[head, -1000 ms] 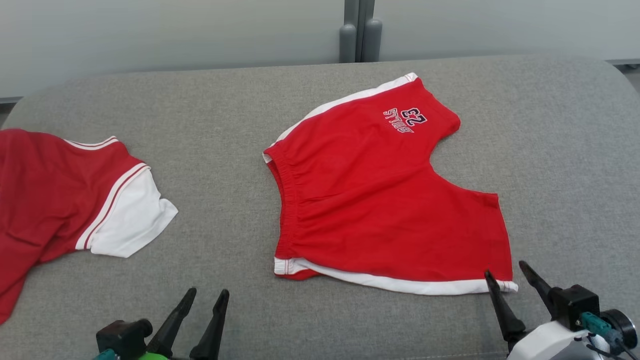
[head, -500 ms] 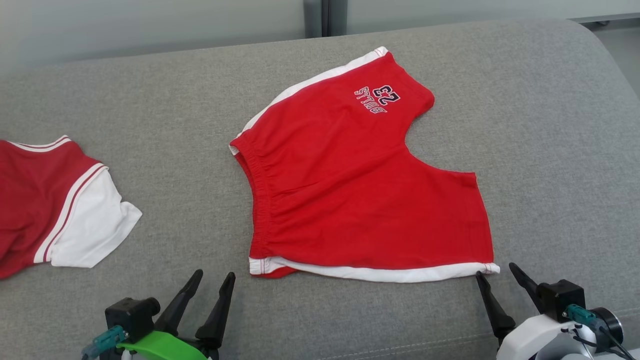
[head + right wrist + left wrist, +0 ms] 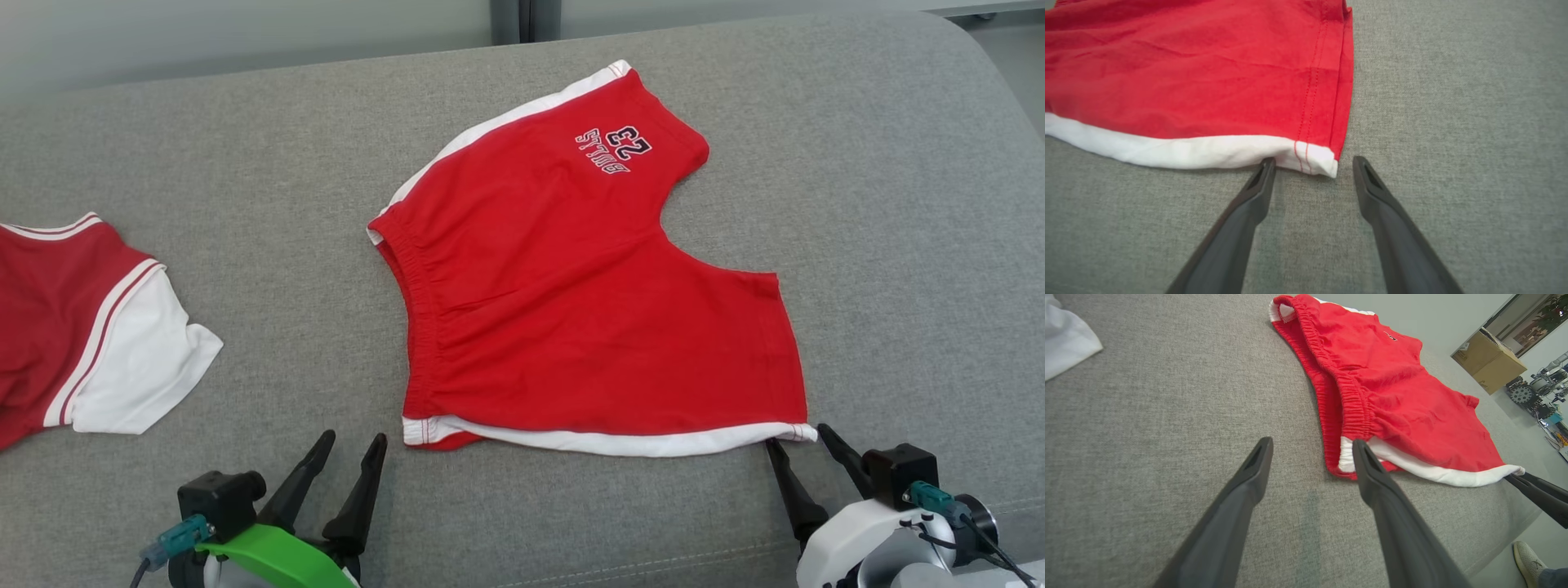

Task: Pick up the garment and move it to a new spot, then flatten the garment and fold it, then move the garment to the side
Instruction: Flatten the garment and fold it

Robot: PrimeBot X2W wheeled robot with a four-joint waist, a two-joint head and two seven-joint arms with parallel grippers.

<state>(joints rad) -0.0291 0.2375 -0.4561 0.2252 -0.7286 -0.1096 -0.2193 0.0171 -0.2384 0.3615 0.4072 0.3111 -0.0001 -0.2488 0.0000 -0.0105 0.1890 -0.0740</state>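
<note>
One pair of red shorts (image 3: 588, 302) lies flat mid-way on a grey cushion (image 3: 245, 180). One red-and-white shirt (image 3: 73, 327) lies at 9 o'clock. Two pincers stand open, empty: left pincer (image 3: 353, 441) at 7 o'clock, right pincer (image 3: 796, 434) at 5 o'clock by the shorts' hem corner.

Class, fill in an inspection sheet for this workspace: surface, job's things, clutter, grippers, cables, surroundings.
Surface: grey upholstered surface, bare around the work.
Job's things: red shorts lying flat, white side stripes, waistband towards the left.
Clutter: red-and-white garment at the left edge, apart from the shorts.
Grippers: left gripper open, just short of the waistband corner; right gripper open, tips either side of the white hem corner.
Cables: teal-plugged leads at both wrists, off the cloth.
Surroundings: pale wall; cardboard box; a person's shoe on the floor.
</note>
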